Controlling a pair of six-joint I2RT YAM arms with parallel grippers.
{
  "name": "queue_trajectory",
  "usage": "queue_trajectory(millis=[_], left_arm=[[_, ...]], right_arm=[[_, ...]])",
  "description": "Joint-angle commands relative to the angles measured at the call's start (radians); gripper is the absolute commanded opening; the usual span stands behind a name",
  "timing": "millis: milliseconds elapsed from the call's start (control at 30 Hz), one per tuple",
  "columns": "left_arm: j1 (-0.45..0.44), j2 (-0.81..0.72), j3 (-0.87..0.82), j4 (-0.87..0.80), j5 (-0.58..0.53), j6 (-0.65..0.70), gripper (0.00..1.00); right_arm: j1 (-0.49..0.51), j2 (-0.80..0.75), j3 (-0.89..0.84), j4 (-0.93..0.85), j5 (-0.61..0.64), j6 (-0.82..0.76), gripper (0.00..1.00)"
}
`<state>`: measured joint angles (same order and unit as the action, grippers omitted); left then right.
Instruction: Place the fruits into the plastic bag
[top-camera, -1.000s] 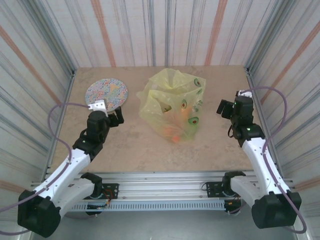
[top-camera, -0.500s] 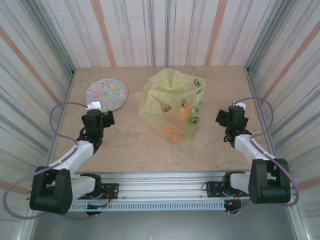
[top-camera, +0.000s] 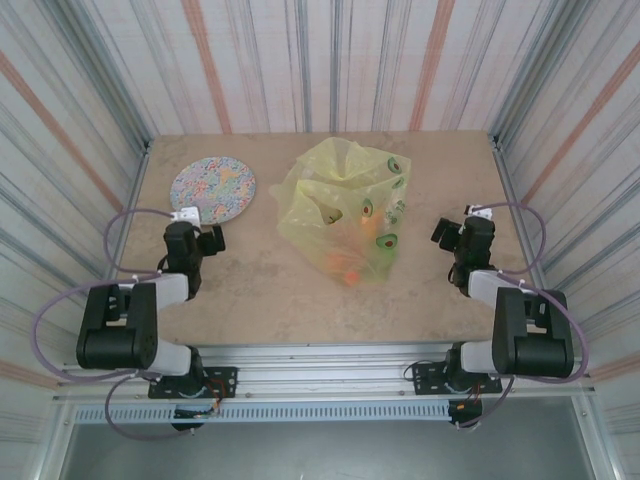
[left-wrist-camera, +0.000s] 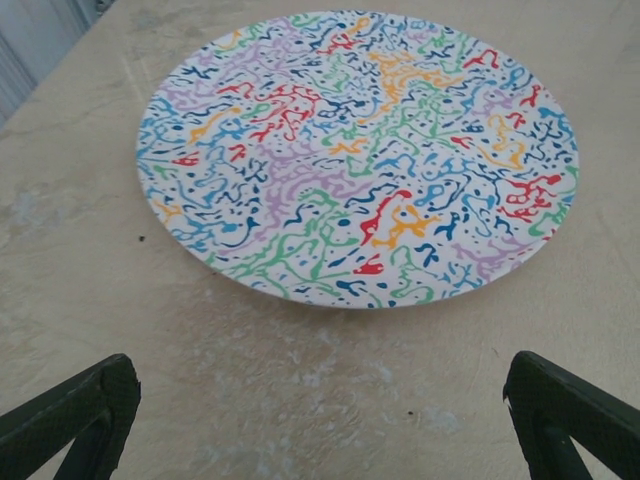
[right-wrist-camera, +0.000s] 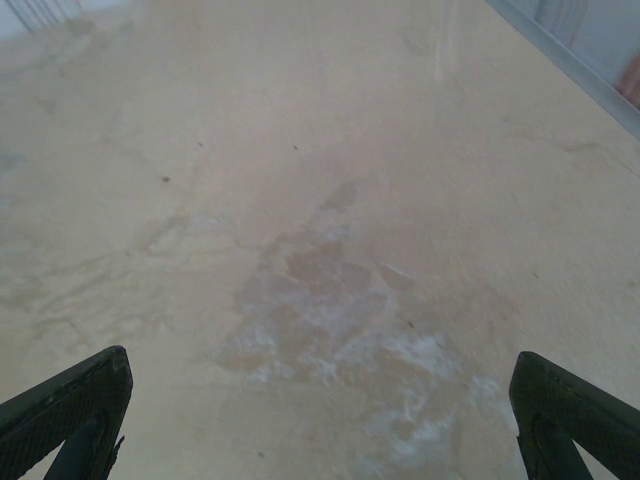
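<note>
The left end effector (top-camera: 212, 240) sits low over the table with its jaws spread wide and nothing between them. In the left wrist view, the left end effector (left-wrist-camera: 318, 375) shows as two dark, matte, wedge-shaped fingers (left-wrist-camera: 75, 415) at the bottom corners. Just beyond it lies one round, flat plate (top-camera: 213, 188) with a smooth white surface covered in squiggles of blue, red, green, orange and purple; the plate (left-wrist-camera: 360, 150) has nothing on it. The beige, stone-look table (top-camera: 280, 300) is mottled, with pale scuffed patches.

Near the middle of the table stands one large, thin, crinkly, translucent yellow-green plastic bag (top-camera: 345, 205), slumped in loose folds and printed with green avocado halves. The small glossy toy fruits (top-camera: 348, 270) are inside it. Through the film I can make out an orange-red shape low at the near side and another orange one a little above it. The rest blend with the print, so I can't count them.

To the right, well apart from the bag, the right end effector (top-camera: 445, 232) is also low, its jaws wide and holding nothing. The wrist view of the right end effector (right-wrist-camera: 320, 370) shows two dark fingertips over bare, stained table.

Ribbed metal walls (top-camera: 330, 60) with grey and orange stripes surround three sides. Two purple cables (top-camera: 125, 220) loop from the arms.
</note>
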<state>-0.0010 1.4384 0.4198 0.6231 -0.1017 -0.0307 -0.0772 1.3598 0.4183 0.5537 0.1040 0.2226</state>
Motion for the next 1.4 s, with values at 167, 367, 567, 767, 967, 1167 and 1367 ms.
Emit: queue_trajectory(millis=[167, 367, 567, 767, 967, 1167, 1367], left_arm=[[-0.008, 0.069, -0.009, 0.165, 0.123, 0.08, 0.99], [-0.008, 0.071, -0.01, 0.166, 0.132, 0.088, 0.99], [-0.023, 0.071, -0.011, 0.168, 0.108, 0.095, 0.99], [-0.025, 0.07, -0.013, 0.171, 0.105, 0.098, 0.99], [-0.026, 0.07, -0.012, 0.17, 0.105, 0.098, 0.99], [-0.025, 0.07, -0.012, 0.17, 0.104, 0.097, 0.99], [-0.026, 0.07, -0.012, 0.17, 0.105, 0.098, 0.99]], right_arm=[[-0.003, 0.09, -0.026, 0.199, -0.061, -0.067, 0.99], [0.04, 0.181, -0.03, 0.286, -0.065, -0.123, 0.99], [0.042, 0.183, -0.027, 0.282, -0.065, -0.125, 0.99], [0.042, 0.182, -0.027, 0.282, -0.063, -0.126, 0.99], [0.043, 0.183, -0.027, 0.283, -0.063, -0.127, 0.99], [0.046, 0.183, -0.027, 0.282, -0.059, -0.128, 0.99], [0.045, 0.183, -0.027, 0.282, -0.058, -0.128, 0.99]])
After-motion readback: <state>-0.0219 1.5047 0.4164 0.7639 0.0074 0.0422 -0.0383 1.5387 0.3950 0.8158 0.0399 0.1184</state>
